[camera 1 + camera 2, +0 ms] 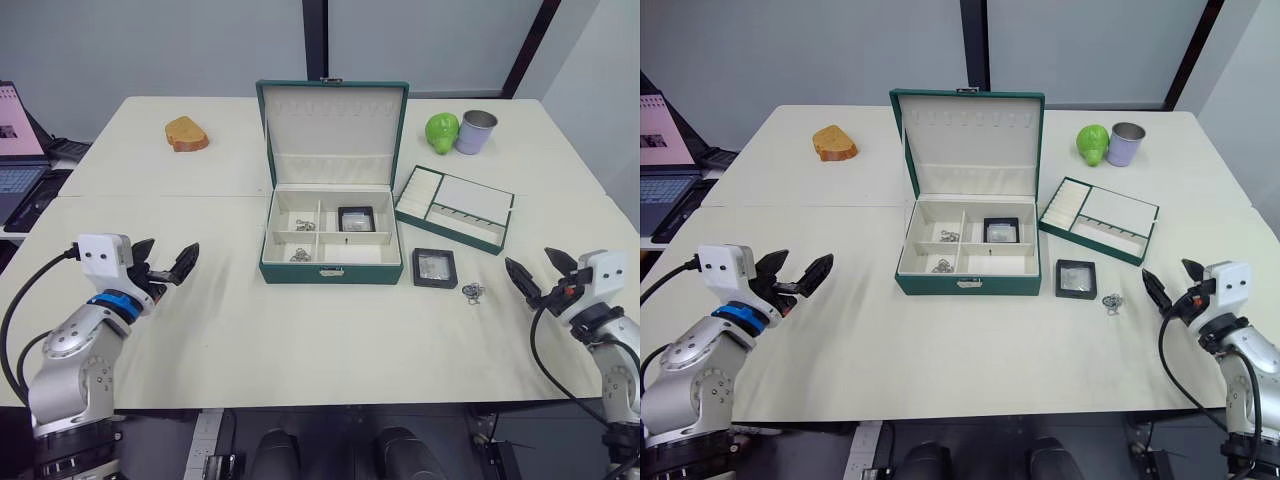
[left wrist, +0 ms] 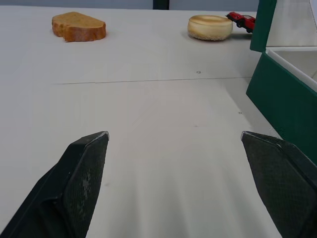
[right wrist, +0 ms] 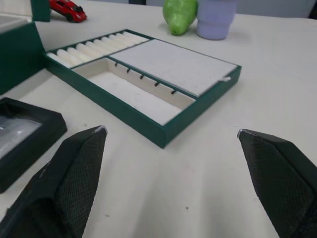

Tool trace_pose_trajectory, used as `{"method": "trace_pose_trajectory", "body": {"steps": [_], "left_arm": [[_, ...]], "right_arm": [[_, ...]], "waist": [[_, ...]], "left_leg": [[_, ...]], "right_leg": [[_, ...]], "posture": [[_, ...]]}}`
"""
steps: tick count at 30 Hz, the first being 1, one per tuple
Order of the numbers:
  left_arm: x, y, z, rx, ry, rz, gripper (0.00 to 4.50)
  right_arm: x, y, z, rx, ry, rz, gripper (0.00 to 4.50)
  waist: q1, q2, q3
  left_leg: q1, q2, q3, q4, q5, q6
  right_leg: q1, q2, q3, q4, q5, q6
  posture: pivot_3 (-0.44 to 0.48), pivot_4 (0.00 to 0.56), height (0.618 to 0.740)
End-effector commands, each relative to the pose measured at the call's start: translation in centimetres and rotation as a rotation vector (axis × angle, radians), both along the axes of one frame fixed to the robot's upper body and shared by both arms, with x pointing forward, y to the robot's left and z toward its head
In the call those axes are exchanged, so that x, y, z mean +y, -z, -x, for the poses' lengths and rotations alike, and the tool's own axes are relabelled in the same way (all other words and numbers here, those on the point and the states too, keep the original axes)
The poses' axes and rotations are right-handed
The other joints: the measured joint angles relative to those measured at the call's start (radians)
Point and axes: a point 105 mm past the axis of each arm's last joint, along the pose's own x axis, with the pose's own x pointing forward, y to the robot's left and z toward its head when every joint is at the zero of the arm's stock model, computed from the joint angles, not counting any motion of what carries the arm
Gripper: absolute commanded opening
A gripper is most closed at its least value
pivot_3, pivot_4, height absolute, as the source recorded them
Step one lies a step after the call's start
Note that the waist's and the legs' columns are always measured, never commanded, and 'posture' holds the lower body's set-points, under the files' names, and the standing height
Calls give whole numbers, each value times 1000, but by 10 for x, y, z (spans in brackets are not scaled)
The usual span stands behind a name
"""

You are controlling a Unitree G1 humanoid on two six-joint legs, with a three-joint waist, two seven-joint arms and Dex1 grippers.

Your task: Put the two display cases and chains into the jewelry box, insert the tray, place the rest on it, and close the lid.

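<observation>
The dark green jewelry box [image 1: 331, 272] stands open mid-table, its lid [image 1: 333, 120] upright behind it. One black display case [image 1: 355, 219] lies in a right compartment, and two small silver chains [image 1: 305, 225] [image 1: 299, 256] rest in the left compartments. The other display case [image 1: 435, 267] lies flat on the table right of the box, with a chain [image 1: 472, 292] just beside it. The tray [image 1: 455, 207] sits at an angle further right. My left gripper [image 1: 168, 255] hovers open and empty, well left of the box. My right gripper [image 1: 530, 262] is open and empty, right of the loose chain.
A bread slice [image 1: 186, 133] lies at the back left. A green pear [image 1: 441, 131] and a lavender cup [image 1: 476, 131] stand at the back right. A laptop [image 1: 15, 150] sits off the table's left edge. A bun [image 2: 210, 27] and a red toy car [image 2: 242, 20] lie behind the box.
</observation>
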Motion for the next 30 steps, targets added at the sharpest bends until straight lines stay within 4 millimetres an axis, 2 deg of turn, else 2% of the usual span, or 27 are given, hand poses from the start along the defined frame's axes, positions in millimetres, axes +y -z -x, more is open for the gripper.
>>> {"method": "trace_pose_trajectory", "body": {"steps": [1,9,30], "left_arm": [[1,-4,0,-47,-44,-13,4446],[-2,10,-4,-53,-97,1,4446],[-6,12,-9,-51,-66,-3,4446]], "right_arm": [[-8,-2,2,-47,53,22,4500],[-10,1,-2,-73,104,6,4500],[-11,5,-3,-68,89,5,4500]], "waist": [[0,0,0],[0,1,0],[1,1,-1]], "left_leg": [[0,0,0,0,0,0],[1,0,0,0,0,0],[2,0,0,0,0,0]], "right_leg": [[0,0,0,0,0,0],[1,0,0,0,0,0],[3,0,-1,0,0,0]], "posture": [[0,150,740],[0,150,740],[0,150,740]]}}
